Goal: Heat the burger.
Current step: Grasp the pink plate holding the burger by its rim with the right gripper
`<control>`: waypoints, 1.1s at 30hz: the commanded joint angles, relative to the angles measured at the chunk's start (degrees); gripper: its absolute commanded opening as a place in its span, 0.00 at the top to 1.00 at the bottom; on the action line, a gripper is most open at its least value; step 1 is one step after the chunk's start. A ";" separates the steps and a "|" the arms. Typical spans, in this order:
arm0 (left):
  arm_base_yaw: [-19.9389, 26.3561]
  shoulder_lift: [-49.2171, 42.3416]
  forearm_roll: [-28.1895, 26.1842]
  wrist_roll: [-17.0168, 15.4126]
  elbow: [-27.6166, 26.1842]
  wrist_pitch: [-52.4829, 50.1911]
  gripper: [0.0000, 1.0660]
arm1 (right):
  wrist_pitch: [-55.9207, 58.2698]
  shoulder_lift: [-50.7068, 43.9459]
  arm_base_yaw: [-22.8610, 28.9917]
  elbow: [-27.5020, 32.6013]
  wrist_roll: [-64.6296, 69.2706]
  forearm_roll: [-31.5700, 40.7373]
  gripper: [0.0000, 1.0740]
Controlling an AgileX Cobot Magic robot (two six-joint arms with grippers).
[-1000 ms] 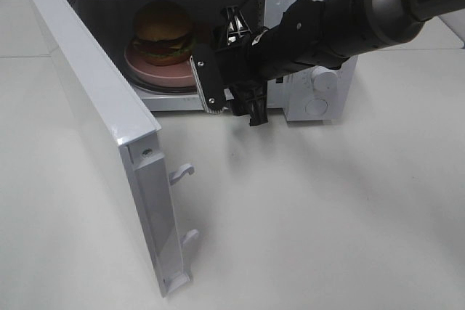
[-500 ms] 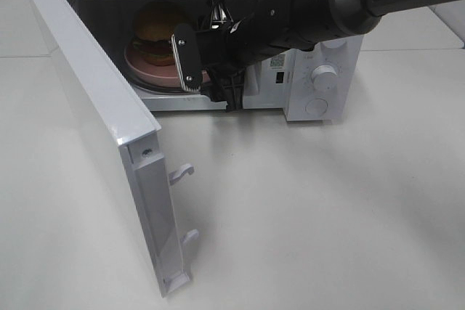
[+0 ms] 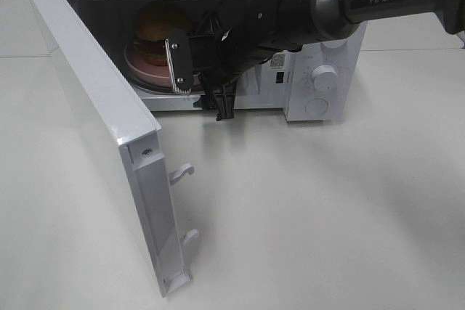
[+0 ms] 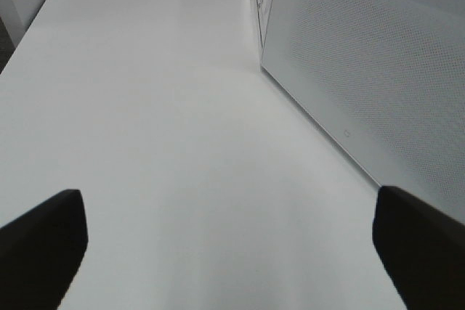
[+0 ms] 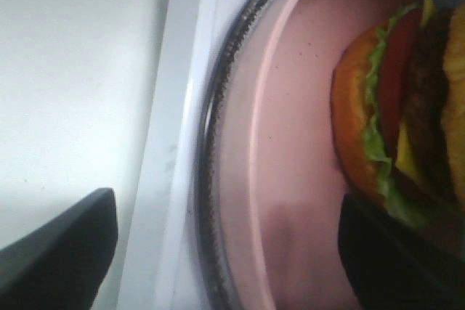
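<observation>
One burger point(image 3: 161, 32) sits on a pink plate point(image 3: 145, 72) deep inside my open microwave point(image 3: 320, 70), and the plate lies on the glass turntable point(image 5: 211, 179). My right claw point(image 3: 200, 81) hangs at the cavity's mouth, fingers spread and pinching nothing, just short of the plate's near rim. Its wrist view shows the burger's lettuce edge close to one finger point(image 5: 396, 259). The door point(image 3: 102, 128) swings wide to the left, its edge well apart from my arm. Bare tabletop point(image 3: 327, 208) spreads in front. My left claw point(image 4: 232, 252) is spread too, over tabletop beside the door's perforated panel point(image 4: 378, 78).
</observation>
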 commanded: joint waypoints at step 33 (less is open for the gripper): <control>0.17 -0.69 -0.11 0.00 0.00 -1.03 0.06 | 4.01 1.20 -0.29 -0.74 7.73 1.66 0.29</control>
